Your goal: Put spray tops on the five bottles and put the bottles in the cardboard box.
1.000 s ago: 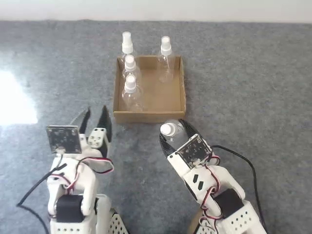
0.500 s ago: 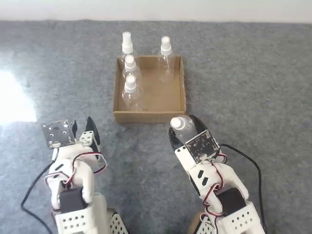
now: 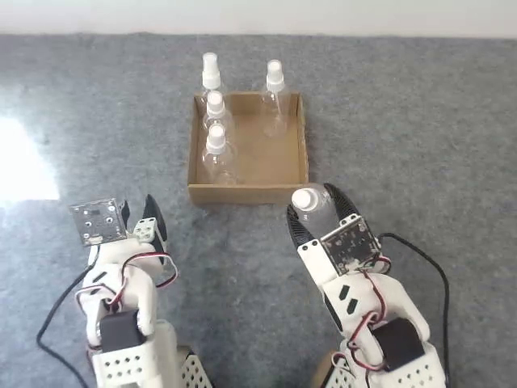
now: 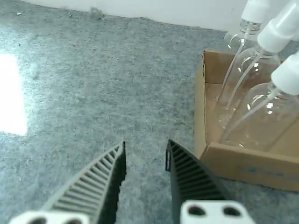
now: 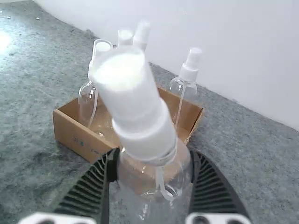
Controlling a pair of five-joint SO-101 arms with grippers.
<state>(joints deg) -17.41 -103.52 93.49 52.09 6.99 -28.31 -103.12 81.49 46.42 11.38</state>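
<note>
Right fingers (image 5: 88, 186) clamp capped bottle (image 5: 140, 121), base hidden, left fingers (image 4: 103, 175) parted, empty, cardboard box (image 4: 243, 164) cropped

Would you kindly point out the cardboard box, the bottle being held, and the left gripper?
cardboard box (image 3: 242, 194): high view, its near wall.
held bottle (image 5: 133, 93): right wrist view, its white spray top.
left gripper (image 4: 145, 145): left wrist view, midway between its fingertips.

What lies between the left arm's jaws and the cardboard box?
Only bare grey carpet up to the cardboard box, as the left wrist and high views show.
</note>
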